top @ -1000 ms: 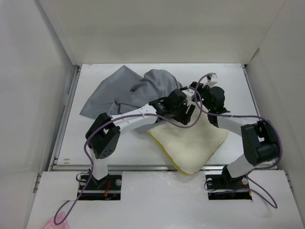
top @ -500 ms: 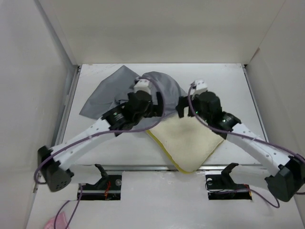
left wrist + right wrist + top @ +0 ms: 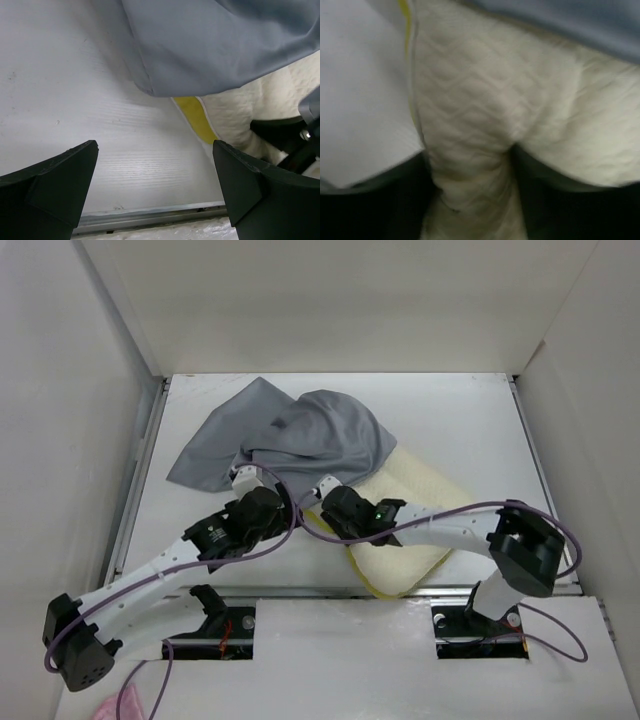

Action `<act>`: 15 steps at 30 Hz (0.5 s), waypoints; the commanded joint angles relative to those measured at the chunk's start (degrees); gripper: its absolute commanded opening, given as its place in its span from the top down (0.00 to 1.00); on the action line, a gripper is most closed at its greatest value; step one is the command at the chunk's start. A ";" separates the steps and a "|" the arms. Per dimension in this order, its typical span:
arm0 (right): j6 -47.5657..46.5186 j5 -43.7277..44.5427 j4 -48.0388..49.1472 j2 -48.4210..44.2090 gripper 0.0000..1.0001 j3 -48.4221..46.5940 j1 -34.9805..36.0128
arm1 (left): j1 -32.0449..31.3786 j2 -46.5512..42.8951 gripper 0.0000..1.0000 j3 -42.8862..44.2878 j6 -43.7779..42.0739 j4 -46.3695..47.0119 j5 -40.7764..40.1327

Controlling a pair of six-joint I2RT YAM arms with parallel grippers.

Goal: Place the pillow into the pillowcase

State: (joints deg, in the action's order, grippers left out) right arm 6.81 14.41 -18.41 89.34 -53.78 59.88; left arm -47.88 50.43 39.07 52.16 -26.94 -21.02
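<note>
The grey pillowcase (image 3: 300, 435) lies crumpled at the back left, and its near hem drapes over the far end of the cream pillow (image 3: 420, 502). My right gripper (image 3: 330, 512) is at the pillow's left, yellow-edged side. In the right wrist view a fold of the quilted pillow (image 3: 485, 100) is pinched between the dark fingers of the right gripper (image 3: 470, 190), with the pillowcase (image 3: 580, 20) above it. My left gripper (image 3: 272, 523) hangs open over bare table. Its wrist view shows the left gripper (image 3: 155, 150) holding nothing, the pillowcase (image 3: 210, 45) ahead and the pillow (image 3: 240, 110) to the right.
White walls enclose the table on three sides. A metal rail (image 3: 330, 592) runs along the near edge, seen just beneath the left fingers as the rail (image 3: 150, 220). Purple cables trail along both arms. A pink scrap (image 3: 115, 708) lies off the table, bottom left.
Both arms have drawn back toward the near edge. The left gripper has come off the pillowcase and stands wide open. The right gripper has closed on the pillow's left side.
</note>
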 commanded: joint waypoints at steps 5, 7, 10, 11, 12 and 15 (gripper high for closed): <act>7.26 13.72 -0.23 -1.59 1.00 -4.85 -0.20 | -0.02 2.47 0.00 -3.12 0.41 7.42 -0.26; 5.50 12.14 0.75 -4.51 1.00 -4.32 -0.20 | 0.50 5.28 0.00 -3.12 -2.67 11.53 -0.25; 4.62 12.13 1.28 -8.82 1.00 -4.84 -0.20 | 1.21 10.27 0.00 -1.80 -5.57 15.14 -1.05; 3.92 12.13 1.28 -9.62 1.00 -5.45 -0.20 | 1.90 11.60 0.00 -0.24 -6.45 15.16 -1.57; 3.04 12.13 1.28 -10.84 1.00 -6.07 -0.20 | 1.91 12.92 0.00 0.39 -6.46 15.16 -1.57; 2.51 13.01 -0.03 -11.38 1.00 -8.00 -0.20 | 2.53 17.23 0.00 0.92 -7.59 17.62 -1.57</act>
State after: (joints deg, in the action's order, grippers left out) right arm 10.72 24.49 -20.73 80.12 -57.65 59.64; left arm -45.89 66.08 37.45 47.35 -13.87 -21.28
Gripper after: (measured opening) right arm 0.091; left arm 0.997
